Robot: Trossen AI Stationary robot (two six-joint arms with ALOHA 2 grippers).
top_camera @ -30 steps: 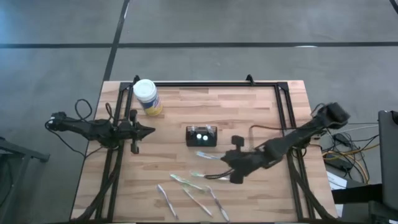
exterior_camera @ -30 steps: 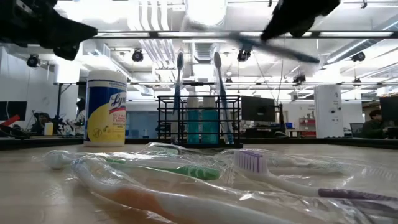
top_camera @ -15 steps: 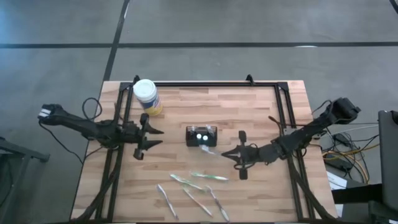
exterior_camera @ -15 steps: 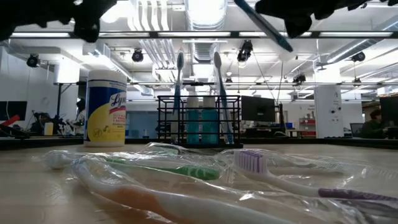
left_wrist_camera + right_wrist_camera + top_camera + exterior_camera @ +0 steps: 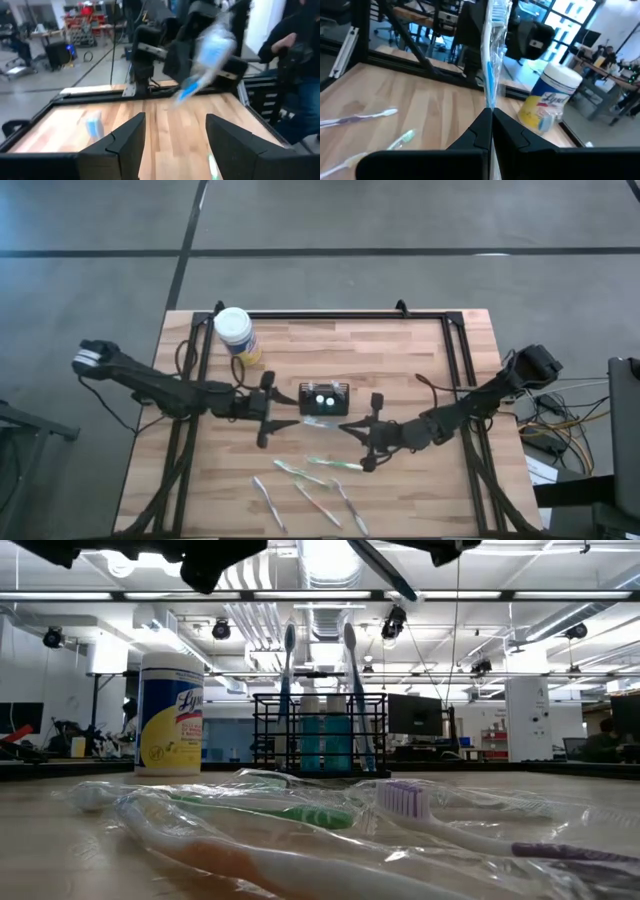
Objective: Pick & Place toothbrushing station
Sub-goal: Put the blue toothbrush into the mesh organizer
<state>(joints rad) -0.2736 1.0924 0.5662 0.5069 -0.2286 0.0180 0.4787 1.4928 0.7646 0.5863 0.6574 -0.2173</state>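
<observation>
Right wrist view alone shows right gripper [image 5: 490, 122] pinching a wrapped blue toothbrush [image 5: 489, 60]. Left gripper [image 5: 268, 406] fingers wide, beside black caddy [image 5: 324, 398] mid-table; low view: two toothbrushes [image 5: 288, 690] upright inside.

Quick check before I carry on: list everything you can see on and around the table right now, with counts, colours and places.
Wire-mesh caddy: one, black, table centre, two toothbrushes standing in it.
Wipes jar: one, yellow with a white lid, far left of the table.
Loose toothbrushes: five in clear wrappers, green, white and purple among them, on the near part of the table.
Wrapped blue toothbrush: one, held in the air just near of the caddy.
Table: one, light wood with a black frame.
Person: one, dark sleeves, beyond the table in the left wrist view.
Left gripper: jaws open, empty, left of the caddy.
Right gripper: jaws shut on the wrapped blue toothbrush, near-right of the caddy.
</observation>
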